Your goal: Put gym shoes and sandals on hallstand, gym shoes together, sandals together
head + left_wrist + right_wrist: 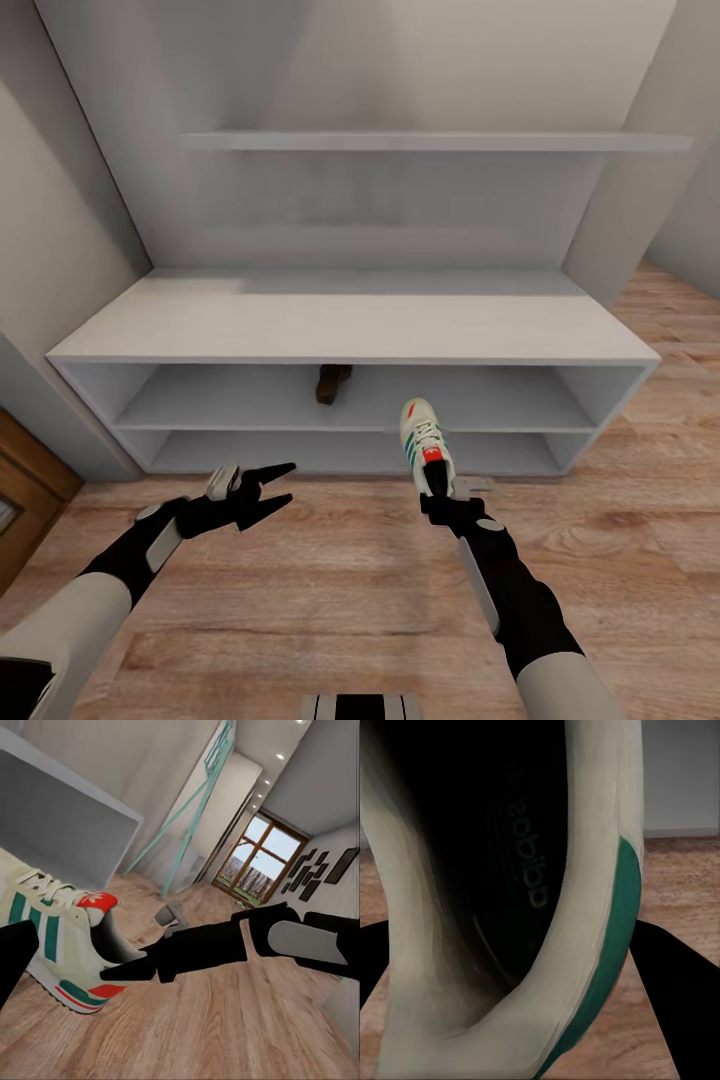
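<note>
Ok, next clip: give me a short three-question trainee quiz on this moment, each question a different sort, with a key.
1. True or false: the right gripper is shut on a gym shoe.
2. Multiple choice: the dark brown sandal lies
A) on the bench top
B) on the upper open shelf of the hallstand
C) on the corridor floor
3. Fill in: the left gripper is ____ and holds nothing.

Key
1. True: the shoe is gripped at its heel end, toe pointing toward the hallstand.
2. B: it sits near the shelf's middle, toward the back.
3. Open: its fingers are spread apart above the floor.
</note>
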Robot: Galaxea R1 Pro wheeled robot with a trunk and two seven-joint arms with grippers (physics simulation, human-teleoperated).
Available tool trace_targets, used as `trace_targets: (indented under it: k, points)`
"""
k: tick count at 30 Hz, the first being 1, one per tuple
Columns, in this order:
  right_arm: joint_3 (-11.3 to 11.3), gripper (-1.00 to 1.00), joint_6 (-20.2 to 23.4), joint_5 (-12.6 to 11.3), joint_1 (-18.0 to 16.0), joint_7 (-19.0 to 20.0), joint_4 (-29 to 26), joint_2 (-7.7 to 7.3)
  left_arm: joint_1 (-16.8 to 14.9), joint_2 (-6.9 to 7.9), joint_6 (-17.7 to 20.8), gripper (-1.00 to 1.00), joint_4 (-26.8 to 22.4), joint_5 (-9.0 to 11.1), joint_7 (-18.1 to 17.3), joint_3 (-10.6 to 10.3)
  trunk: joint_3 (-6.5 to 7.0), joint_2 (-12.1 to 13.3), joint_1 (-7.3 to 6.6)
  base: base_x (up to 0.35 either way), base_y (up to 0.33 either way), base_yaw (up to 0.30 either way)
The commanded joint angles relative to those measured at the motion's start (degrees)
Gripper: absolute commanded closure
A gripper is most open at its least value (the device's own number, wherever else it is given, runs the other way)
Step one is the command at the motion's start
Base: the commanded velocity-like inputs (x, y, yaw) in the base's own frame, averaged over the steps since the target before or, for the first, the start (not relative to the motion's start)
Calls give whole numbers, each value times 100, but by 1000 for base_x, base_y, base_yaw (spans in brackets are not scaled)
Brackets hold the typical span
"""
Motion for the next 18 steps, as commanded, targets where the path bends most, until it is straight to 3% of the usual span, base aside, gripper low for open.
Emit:
trace_targets:
  k: [1, 5, 8, 13, 18]
  points:
    - [10, 100, 34, -4, -1, -36, -10, -1, -6, -50, -54, -100, 46, 55, 4, -48, -5, -2, 2, 290, 115, 0]
    - [9, 100, 34, 3, 1, -37, -11, -1, -3, -343, -212, -100, 565, 20, 6, -63, -5, -2, 2, 167, 52, 0]
    - [8, 100, 34, 6, 1, -37, -11, -1, -1, -452, -411, -100, 787, 27, -6, -66, -5, -2, 2, 43, 13, 0]
    - [4, 100, 34, 18, -1, -37, -16, -1, -3, -475, -456, -100, 1031, 30, -39, -67, -5, -2, 2, 27, 2, 0]
    - [3, 100, 34, 18, 1, -37, -16, -1, -6, -477, -452, -100, 1081, 30, -48, -67, -5, -2, 2, 247, 0, 0]
